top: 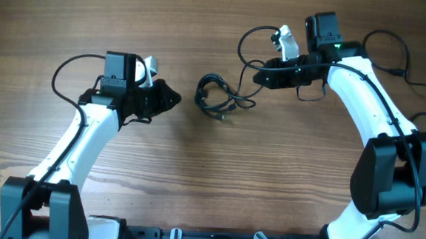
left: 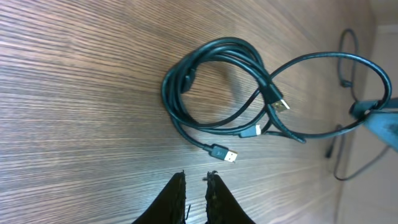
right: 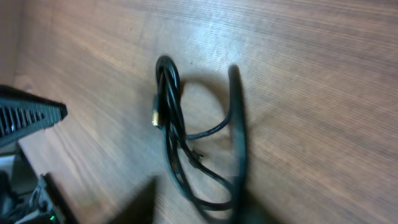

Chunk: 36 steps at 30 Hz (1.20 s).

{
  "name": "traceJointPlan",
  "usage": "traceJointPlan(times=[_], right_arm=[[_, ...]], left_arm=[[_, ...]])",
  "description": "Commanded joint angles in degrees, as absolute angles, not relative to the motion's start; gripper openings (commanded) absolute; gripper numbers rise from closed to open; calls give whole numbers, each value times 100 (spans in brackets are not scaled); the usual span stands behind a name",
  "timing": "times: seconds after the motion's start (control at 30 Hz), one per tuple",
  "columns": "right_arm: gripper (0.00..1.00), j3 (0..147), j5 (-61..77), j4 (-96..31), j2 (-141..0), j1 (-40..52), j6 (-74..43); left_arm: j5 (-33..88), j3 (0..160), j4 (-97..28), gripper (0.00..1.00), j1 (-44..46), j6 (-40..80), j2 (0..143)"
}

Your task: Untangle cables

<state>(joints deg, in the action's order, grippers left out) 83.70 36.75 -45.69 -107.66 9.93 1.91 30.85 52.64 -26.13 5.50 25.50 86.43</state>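
The cables (top: 216, 97) lie as a small coiled clump of thin black cords at the table's middle. In the left wrist view the cables (left: 211, 87) show three metal plug ends, and one wide loop reaches out to my right gripper (left: 375, 118). My left gripper (top: 174, 98) sits just left of the clump, well above the table. Its fingers (left: 196, 180) are nearly together with nothing between them. My right gripper (top: 255, 78) is just above and right of the clump. The right wrist view is blurred. It shows the cables (right: 171, 124) and the fingers (right: 196, 190) apart, with one strand running up beside the right finger.
Thick black arm wires (top: 395, 49) loop around the right arm at the back right, and another wire (top: 61, 77) arcs by the left arm. Both arm bases stand at the front edge. The wooden table (top: 217, 179) is bare between them.
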Motion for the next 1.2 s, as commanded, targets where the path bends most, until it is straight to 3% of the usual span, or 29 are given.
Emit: traceJointPlan(times=[0.0, 0.03, 0.27, 0.33, 0.47, 0.53, 0.67, 0.8, 0.9, 0.93, 1.03, 1.07, 1.1, 1.13, 1.17], right_arm=[[70, 8374, 3538, -4532, -10667, 996, 108], [76, 8374, 3540, -4576, -10667, 996, -21], [85, 8903, 3562, -5039, -10639, 1044, -434], [87, 8967, 2665, -5516, -10639, 1044, -1494], [94, 8967, 1737, -6309, -10639, 1066, -1538], [94, 8962, 1841, -6438, -10639, 1092, -1494], [82, 8912, 2045, -6390, -10641, 1702, -1522], [85, 8670, 1201, -6346, -10650, 2290, -1535], [88, 8160, 2233, -5586, -10650, 2423, -1175], [86, 8001, 2958, -5011, -10650, 2510, -1155], [73, 7985, 3015, -3944, -10650, 2661, -1599], [63, 7985, 3013, -3776, -10650, 2661, -1673], [42, 7985, 3109, -3664, -10650, 2661, -1671], [31, 7985, 3214, -3642, -10650, 2661, -1669], [9, 7985, 3208, -3645, -10650, 2661, -1667]], left_arm=[[2641, 5273, -2611, 16, 596, 2438, 8713], [2576, 5273, -2596, 16, 598, 2438, 8713], [2088, 5273, -1909, 23, 589, 2438, 8711], [1870, 5273, -1863, 27, 589, 2438, 8711], [1455, 5262, -1931, 25, 589, 2436, 8711], [1426, 5262, -1927, 25, 589, 2438, 8713], [1428, 5262, -1931, 22, 589, 2440, 8711], [1428, 5262, -1992, 20, 589, 2440, 8711], [1428, 5262, -1994, 20, 589, 2440, 8711], [1428, 5262, -1992, 20, 589, 2440, 8711], [1426, 5262, -1918, 20, 589, 2440, 8711], [1426, 5262, -1907, 19, 589, 2438, 8711], [1424, 5262, -1900, 19, 589, 2438, 8711], [1426, 5262, -1881, 19, 589, 2438, 8711], [1426, 5262, -1863, 19, 589, 2438, 8711]])
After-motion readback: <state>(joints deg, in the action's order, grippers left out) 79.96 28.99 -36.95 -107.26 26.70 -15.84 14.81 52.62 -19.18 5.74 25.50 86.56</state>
